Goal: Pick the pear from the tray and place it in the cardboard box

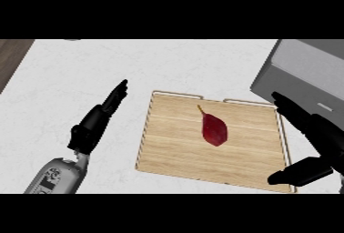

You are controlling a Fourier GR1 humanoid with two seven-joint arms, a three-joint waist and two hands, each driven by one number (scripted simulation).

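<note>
A: The pear (214, 129) lay on the tray (168, 154), just right of the frame's centre, dark red, its stem pointing to the upper left.

B: And nothing touched it. The tray sat flat on the white bench (80, 68), a pale wooden board with a thin raised rim along its top and right edges.

A: The left hand (97, 120) was at the left of the frame, over the bench beside the tray, well apart from the pear. Its fingers were straight and close together, pointing to the upper right, holding nothing.

B: The grey forearm came in from the lower left corner behind it.

A: The right hand (312, 136) was at the right edge, over the tray's right rim. It was spread wide: fingers stretched to the upper left, thumb stuck out low toward the tray's lower right corner. Nothing lay between them.

B: The pear was near that hand, but apart from it.

A: In the upper right corner stood a grey box (302, 68), cut off by the frame. The right hand's fingertips lay in front of its lower edge.
</note>
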